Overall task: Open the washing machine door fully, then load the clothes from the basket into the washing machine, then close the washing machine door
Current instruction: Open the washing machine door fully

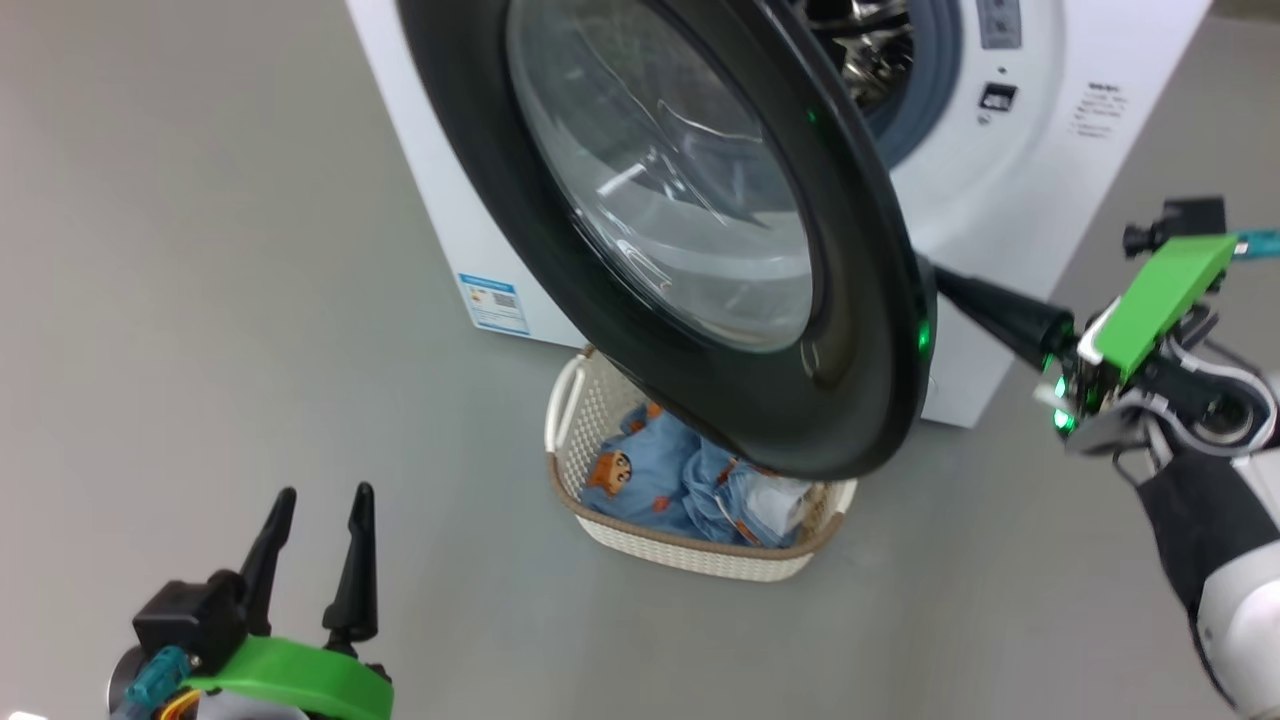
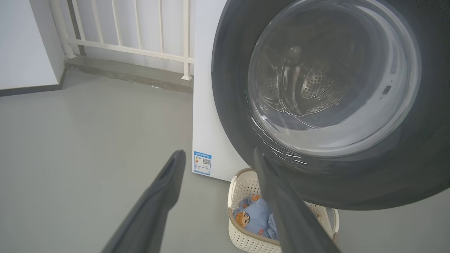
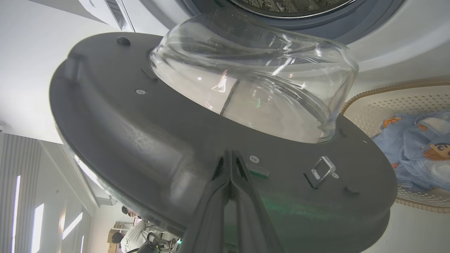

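Note:
The white washing machine (image 1: pixel 1000 210) stands at the top with its steel drum (image 3: pixel 291 3) exposed. The washing machine door (image 1: pixel 860 330) is swung partly out, and its glass bowl (image 3: pixel 253 80) bulges from the dark grey inner face (image 3: pixel 123 123). My right gripper (image 1: pixel 940 275) is shut, and its tips (image 3: pixel 230 154) lie against that inner face near the metal latch (image 3: pixel 323 168). Below the door sits the basket (image 1: pixel 700 555) holding the light blue clothes (image 1: pixel 660 480). My left gripper (image 1: pixel 323 495) hangs open and empty over the floor, left of the basket (image 2: pixel 242 239).
A blue label sticker (image 2: pixel 202 163) marks the machine's front panel. A white railing (image 2: pixel 130 45) on a low kerb runs behind the machine, with a wall at the left. Grey floor (image 1: pixel 200 300) spreads to the left. A person in a white shirt (image 3: pixel 133 239) shows far off.

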